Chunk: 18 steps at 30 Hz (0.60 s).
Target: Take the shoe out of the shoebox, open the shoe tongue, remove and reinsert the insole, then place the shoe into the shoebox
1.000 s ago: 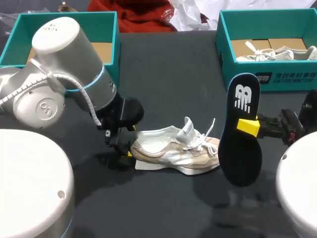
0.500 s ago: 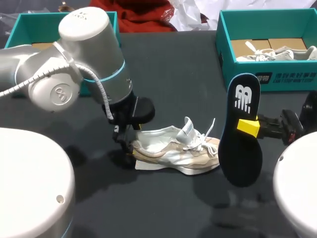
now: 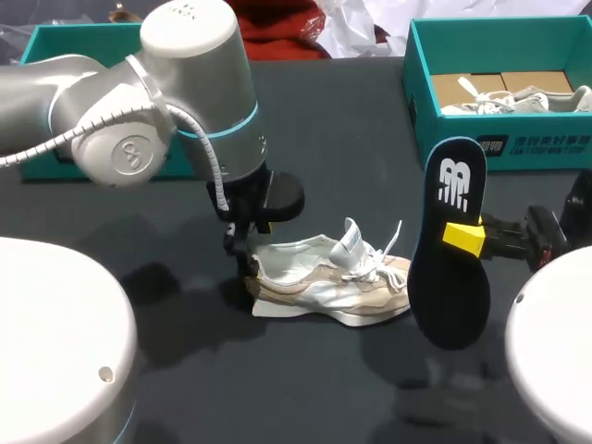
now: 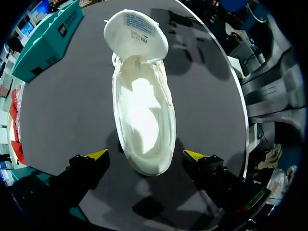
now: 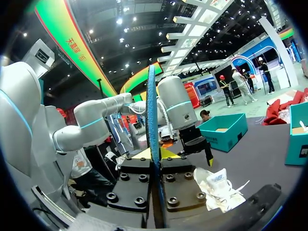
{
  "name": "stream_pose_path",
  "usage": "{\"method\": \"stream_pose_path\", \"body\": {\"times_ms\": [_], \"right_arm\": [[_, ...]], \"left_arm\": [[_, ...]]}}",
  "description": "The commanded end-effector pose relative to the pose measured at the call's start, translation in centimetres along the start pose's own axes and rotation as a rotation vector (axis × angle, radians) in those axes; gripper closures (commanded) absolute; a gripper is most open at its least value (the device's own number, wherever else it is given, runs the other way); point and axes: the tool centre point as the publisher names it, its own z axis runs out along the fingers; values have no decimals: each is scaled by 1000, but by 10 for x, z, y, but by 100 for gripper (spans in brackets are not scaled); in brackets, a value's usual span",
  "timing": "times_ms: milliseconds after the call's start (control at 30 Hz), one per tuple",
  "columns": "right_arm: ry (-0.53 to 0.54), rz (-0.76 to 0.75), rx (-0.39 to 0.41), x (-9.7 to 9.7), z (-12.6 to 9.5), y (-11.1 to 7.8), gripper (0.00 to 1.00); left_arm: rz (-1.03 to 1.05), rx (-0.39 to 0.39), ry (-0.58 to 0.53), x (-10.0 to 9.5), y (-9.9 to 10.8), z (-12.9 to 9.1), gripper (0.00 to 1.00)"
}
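A white and beige shoe (image 3: 328, 282) lies on the dark tabletop (image 3: 324, 120), its heel at the left hand (image 3: 246, 266). In the left wrist view, that hand is spread wide, with one yellow tip to each side of the heel and apart from it. The tongue (image 4: 136, 30) is folded open at the far end. The right hand (image 3: 462, 237) is clamped on a dark insole (image 3: 455, 268), held upright just past the shoe's toe. The teal shoebox (image 3: 518, 143) stands at the far right edge, with bare tabletop between it and the shoe.
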Motion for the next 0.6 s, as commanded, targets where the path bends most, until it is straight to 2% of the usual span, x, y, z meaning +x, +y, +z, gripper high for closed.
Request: {"method": "stream_pose_path", "body": {"times_ms": [33,267,600], "right_arm": [[-32,0,2,7,0,1,100],[-32,0,2,7,0,1,100],[-32,0,2,7,0,1,100]], "left_arm": [[0,0,8,-9,-9,-5,0],[-21,14,35,-22,-30,-3,0],[-21,14,35,-22,-30,-3,0]]}}
